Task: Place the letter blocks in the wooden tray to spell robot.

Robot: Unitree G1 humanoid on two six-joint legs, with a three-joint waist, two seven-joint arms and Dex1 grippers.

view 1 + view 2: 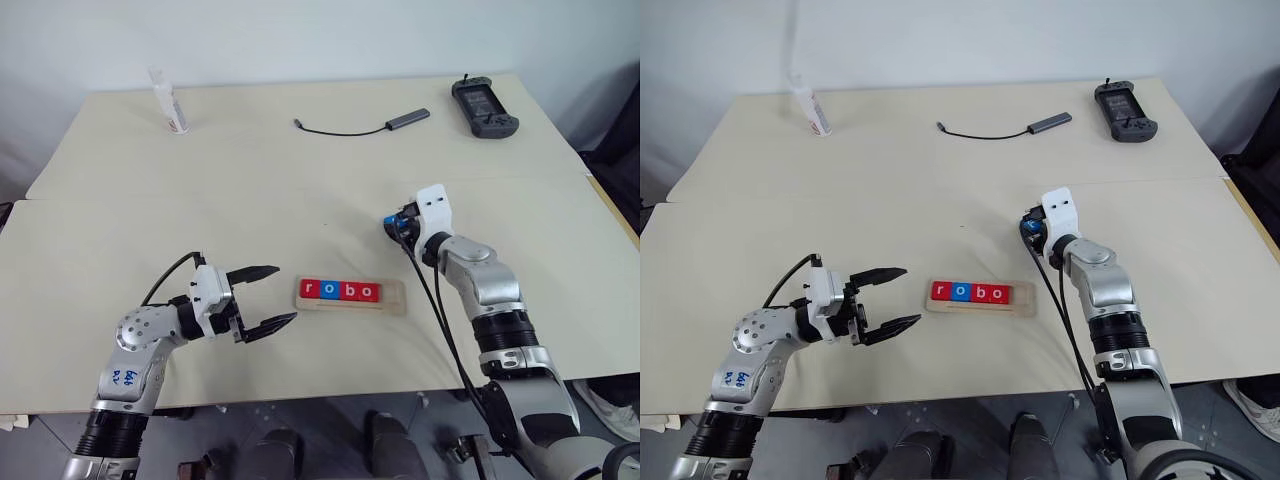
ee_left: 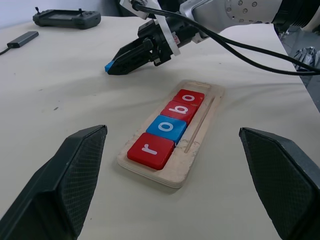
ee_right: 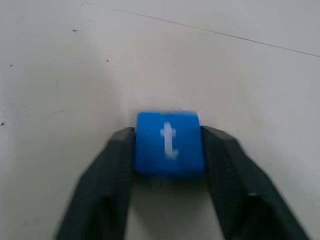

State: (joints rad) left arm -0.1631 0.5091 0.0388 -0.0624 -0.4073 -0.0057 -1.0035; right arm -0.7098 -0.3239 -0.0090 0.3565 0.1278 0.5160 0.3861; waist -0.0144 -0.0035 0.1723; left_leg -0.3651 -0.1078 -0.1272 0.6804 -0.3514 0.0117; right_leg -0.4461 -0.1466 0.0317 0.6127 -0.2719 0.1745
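right gripper [image 3: 167,150] clamped on blue t block [image 3: 168,142] above table | wooden tray [image 1: 392,297] holds r-o-b-o | left gripper [image 1: 265,298] spread wide beside tray

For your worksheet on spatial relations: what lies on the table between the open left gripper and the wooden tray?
Nothing: in the left eye view, bare tabletop separates the left gripper from the wooden tray; the left wrist view shows the same.
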